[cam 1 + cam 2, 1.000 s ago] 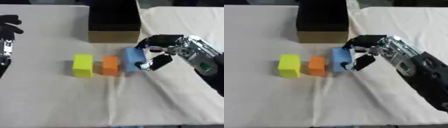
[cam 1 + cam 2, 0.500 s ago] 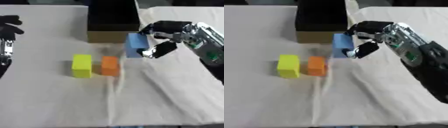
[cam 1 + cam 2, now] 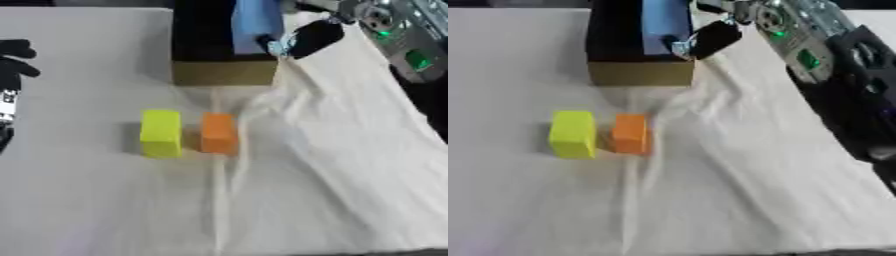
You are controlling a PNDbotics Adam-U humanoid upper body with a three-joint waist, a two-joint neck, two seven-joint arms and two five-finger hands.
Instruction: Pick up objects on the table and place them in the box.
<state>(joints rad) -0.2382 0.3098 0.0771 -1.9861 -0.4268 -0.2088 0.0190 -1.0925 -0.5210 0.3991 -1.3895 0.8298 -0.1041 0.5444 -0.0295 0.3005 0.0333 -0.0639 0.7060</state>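
Observation:
My right hand point(image 3: 308, 36) is shut on a blue block point(image 3: 256, 25) and holds it above the right side of the open box point(image 3: 223, 72), a brown box with a dark inside at the far middle. A yellow block point(image 3: 161, 133) and an orange block point(image 3: 218, 132) stand side by side on the white cloth in front of the box. My left hand point(image 3: 12, 75) rests at the left edge, fingers up and relaxed, holding nothing.
The white cloth point(image 3: 332, 165) covers the table and is creased in folds running from the box down to the front edge. My right forearm point(image 3: 833, 65) crosses the upper right corner.
My right hand has lifted the blue block away from beside the orange block and carried it back and up over the box. The yellow and orange blocks stay put.

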